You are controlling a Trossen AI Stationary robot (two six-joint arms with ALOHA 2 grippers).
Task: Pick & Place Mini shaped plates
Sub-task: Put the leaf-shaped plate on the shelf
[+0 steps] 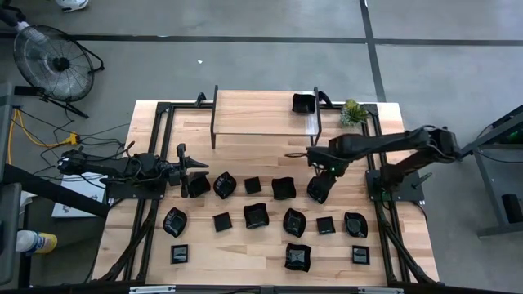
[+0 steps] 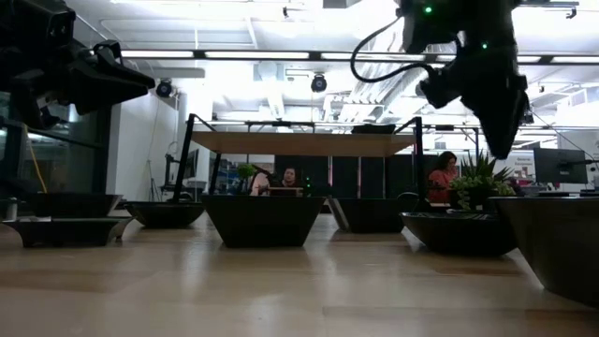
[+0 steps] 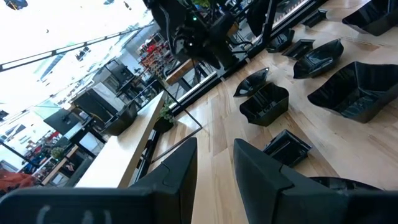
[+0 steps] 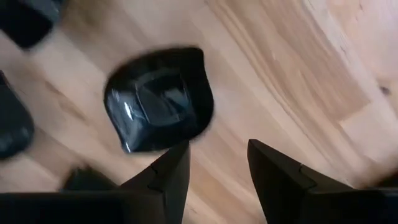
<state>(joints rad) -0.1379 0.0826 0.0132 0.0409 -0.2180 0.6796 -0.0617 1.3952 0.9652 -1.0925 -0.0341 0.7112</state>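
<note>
We count fourteen black plates (image 1: 255, 216) on the wooden table (image 1: 147, 245), one on the shelf (image 1: 261, 114); left gripper (image 1: 189, 167) and right gripper (image 4: 217, 163) both empty, fingers apart.

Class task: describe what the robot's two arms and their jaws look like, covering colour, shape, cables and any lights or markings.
Both arms are dark, nearly black, built of jointed segments. The left gripper and right gripper each end in two flat, wedge-shaped black jaws that taper towards the tips. A thin black cable loops out from the right arm near its wrist, and small green indicator lights glow on its body. No markings are readable.
</note>
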